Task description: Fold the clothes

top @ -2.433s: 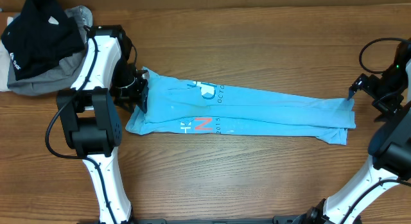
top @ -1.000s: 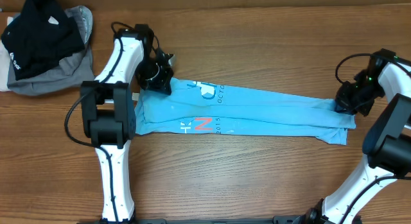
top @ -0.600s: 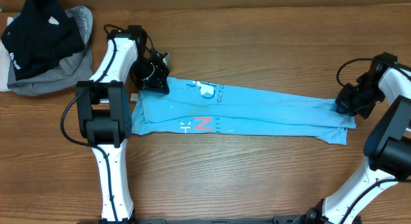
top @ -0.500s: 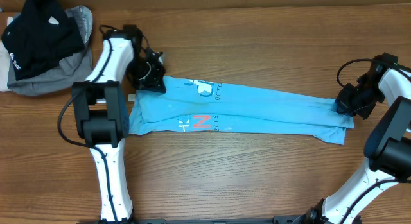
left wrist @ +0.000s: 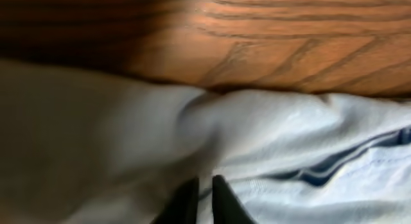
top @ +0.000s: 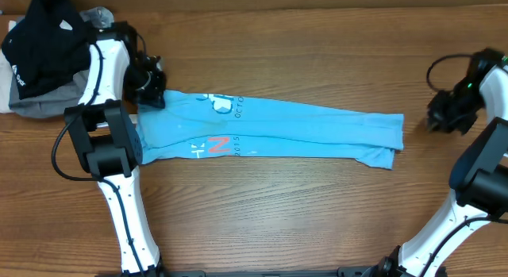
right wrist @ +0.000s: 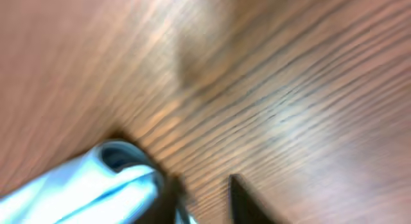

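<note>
The clothes [top: 302, 130], a sky-blue T-shirt folded into a long strip, lie across the table with white lettering and a red mark near the left end. My left gripper [top: 151, 93] sits at the strip's upper left corner. In the left wrist view its gripper [left wrist: 205, 184] is pinched on pale fabric [left wrist: 321, 121], with only a sliver between the fingers. My right gripper [top: 438, 120] hovers over bare wood just right of the strip's right end. In the right wrist view it [right wrist: 202, 185] stands nearly closed over wood, the rolled shirt edge [right wrist: 96, 185] left of its left finger.
A black garment [top: 44, 39] lies on a grey garment [top: 48, 102] at the far left, just beyond my left arm. Bare wooden table [top: 317, 213] stretches in front of the shirt and behind it.
The whole shirt has slid left with my left gripper. My right gripper has nearly closed and now sits off the right end to the right.
</note>
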Controlling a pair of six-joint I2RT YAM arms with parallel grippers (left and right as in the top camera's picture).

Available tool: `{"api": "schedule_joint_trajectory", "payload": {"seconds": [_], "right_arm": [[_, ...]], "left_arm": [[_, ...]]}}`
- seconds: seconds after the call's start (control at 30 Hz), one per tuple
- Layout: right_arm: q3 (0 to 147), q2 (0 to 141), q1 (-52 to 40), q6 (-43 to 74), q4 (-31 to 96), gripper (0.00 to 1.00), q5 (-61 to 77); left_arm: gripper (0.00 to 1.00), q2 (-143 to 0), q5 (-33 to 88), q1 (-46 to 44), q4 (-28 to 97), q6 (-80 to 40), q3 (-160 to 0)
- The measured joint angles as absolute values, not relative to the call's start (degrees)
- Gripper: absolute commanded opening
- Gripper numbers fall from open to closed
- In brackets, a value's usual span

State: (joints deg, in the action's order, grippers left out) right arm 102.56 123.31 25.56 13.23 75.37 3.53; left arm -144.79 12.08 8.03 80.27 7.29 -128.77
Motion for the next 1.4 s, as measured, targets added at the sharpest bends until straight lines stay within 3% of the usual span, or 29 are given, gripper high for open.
{"api": "schedule_joint_trajectory", "payload": {"seconds": [0.07, 0.1, 0.13, 0.2, 0.57, 0.9, 0.93, 0.97, 1.03, 1.2, 1.4], "right_arm": [[106.7, 123.3, 25.7, 13.1, 77.7, 0.74, 3.4], [107.7, 123.3, 25.9, 12.9, 77.9, 0.8, 3.4], [108.2, 123.3, 26.0, 12.4, 78.3, 0.84, 3.5], [108.2, 123.3, 26.4, 10.9, 78.6, 0.88, 4.3], [91.8, 123.3, 26.6, 1.2, 70.4, 0.89, 19.8], [82.2, 120.3, 25.4, -0.6, 64.8, 0.86, 26.8], [81.3, 120.0, 25.0, -0.6, 64.4, 0.84, 27.5], [80.4, 119.6, 24.3, -0.6, 64.0, 0.75, 28.1], [78.8, 119.2, 22.5, -1.0, 63.7, 0.45, 29.3], [76.1, 120.1, 18.8, -0.9, 62.6, 0.04, 31.0], [76.7, 120.6, 18.7, 2.8, 63.0, 0.04, 30.5]], "left_arm": [[0.49, -144.9, 11.0, 7.8, 82.2, 7.4, -131.7], [0.66, -144.9, 10.7, 7.7, 82.8, 7.2, -132.9], [0.81, -144.9, 10.4, 7.5, 83.4, 7.2, -134.0], [0.99, -144.9, 10.2, 7.1, 83.9, 7.3, -135.2], [1.0, -144.9, 9.6, 6.5, 84.5, 7.1, -135.4], [1.0, -144.9, 9.5, 6.5, 84.4, 7.1, -135.4], [1.0, -144.9, 9.5, 6.5, 84.4, 7.1, -135.4], [1.0, -144.9, 9.5, 6.5, 84.4, 7.1, -135.4], [1.0, -144.9, 9.5, 6.5, 84.4, 7.1, -135.4], [1.0, -144.9, 9.5, 6.5, 84.4, 7.1, -135.4], [1.0, -144.9, 9.5, 6.2, 84.5, 7.1, -135.4]]}}
